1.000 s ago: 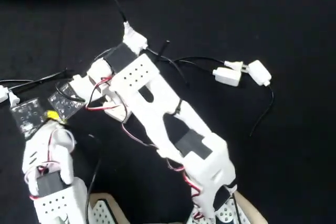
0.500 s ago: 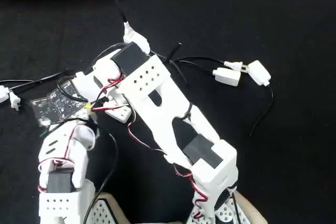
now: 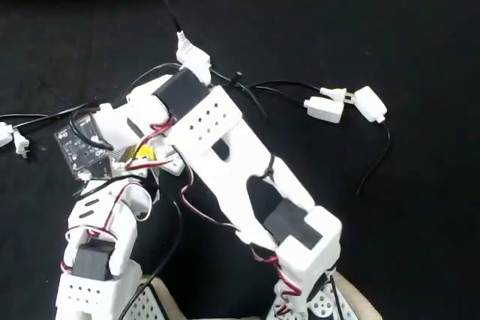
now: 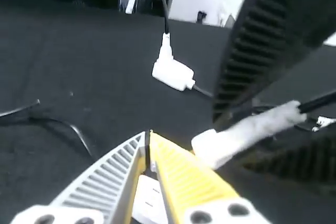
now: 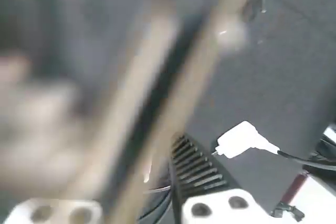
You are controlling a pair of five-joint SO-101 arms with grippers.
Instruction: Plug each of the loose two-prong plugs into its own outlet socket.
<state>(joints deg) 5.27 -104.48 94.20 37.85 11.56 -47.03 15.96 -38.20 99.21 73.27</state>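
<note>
In the left wrist view my right gripper (image 4: 233, 139) has its black fingers (image 4: 262, 51) shut on a white plug piece (image 4: 247, 127) with a dark cable. From above, that piece (image 3: 171, 162) lies under the right arm near the table's left middle. My left gripper (image 4: 148, 139), one finger grey and one yellow, stands shut just beside it; a white bit shows in the slit and I cannot tell what it is. Its yellow finger (image 3: 142, 155) is also in the high view. A white socket (image 3: 193, 56) with a cable lies behind. A joined plug and socket (image 3: 345, 103) lie at the right.
Two small white plugs (image 3: 13, 140) on thin cables lie at the far left edge. Black cables (image 3: 262, 91) run across the middle of the black table (image 3: 420, 207). The right wrist view has a white plug (image 5: 240, 140) on a cable beyond a black finger (image 5: 197, 174).
My left arm has swung right from the far left, bringing its gripper up against the right gripper. The right arm shifted slightly. The plugs at left and right stayed put.
</note>
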